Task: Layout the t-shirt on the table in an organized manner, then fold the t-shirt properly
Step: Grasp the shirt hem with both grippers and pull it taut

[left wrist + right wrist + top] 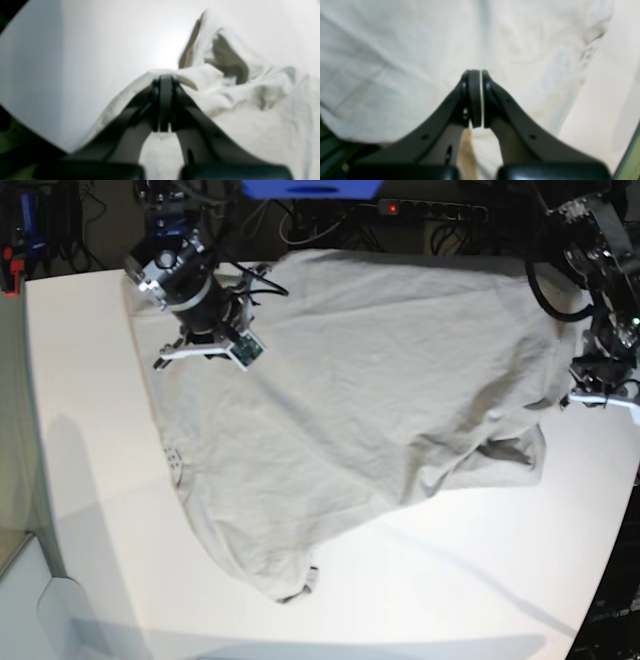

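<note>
The light grey-beige t-shirt [380, 380] lies spread and wrinkled across the white table [450, 580], with its printed neck label [175, 452] near the left edge. My right gripper [190, 352] is at the shirt's far left edge. In the right wrist view it [476, 72] is shut, with nothing between the pads. My left gripper [575, 398] is at the shirt's right edge. In the left wrist view it [165, 80] is shut and empty, over the shirt [262, 120].
A power strip and cables [430, 210] lie behind the table's far edge. A blue object [310, 188] sits at the top. The table's edge runs close to the left gripper [37, 130] and curves along the right side [610, 560].
</note>
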